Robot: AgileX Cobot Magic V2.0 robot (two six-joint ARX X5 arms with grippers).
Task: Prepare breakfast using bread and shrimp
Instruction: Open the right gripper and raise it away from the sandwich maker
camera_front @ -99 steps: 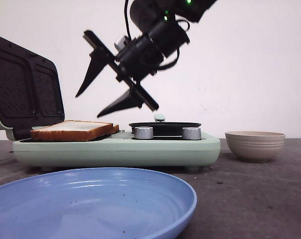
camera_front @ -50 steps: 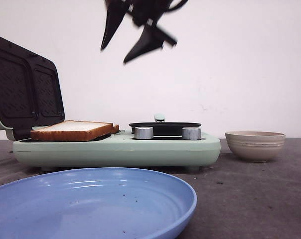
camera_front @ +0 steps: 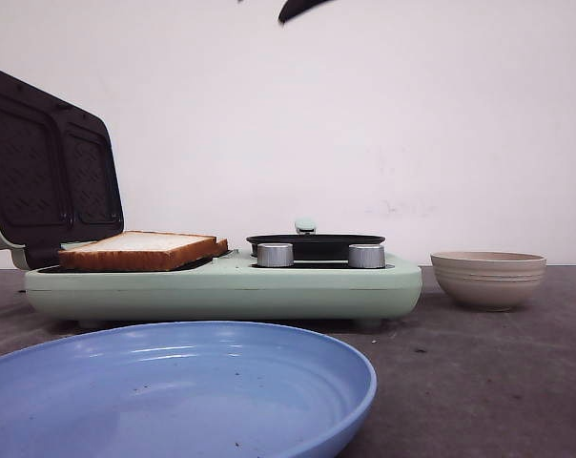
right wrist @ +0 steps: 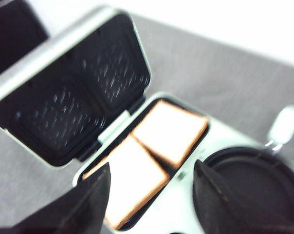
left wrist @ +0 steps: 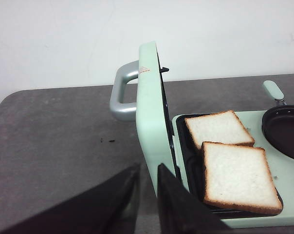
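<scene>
Bread [left wrist: 237,173]: 2 slices side by side in sandwich maker [camera_front: 221,284]

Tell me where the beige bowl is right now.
In the front view the beige bowl sits on the table at the right, just beyond the green sandwich maker's right end.

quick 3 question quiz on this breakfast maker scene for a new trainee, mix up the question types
1. True or false: the sandwich maker's lid is shut over the bread.
2. Multiple choice: how many bread slices lie on the hot plate? A) one B) two C) three
3. Short answer: in the front view, what stands on the table to the right of the appliance?

Key
1. False. The lid stands open, its dark grid plates facing the slices.
2. B. Two slices lie side by side, the second slice nearer the small black pan.
3. A beige ribbed bowl. Its contents cannot be seen from this angle.
</scene>
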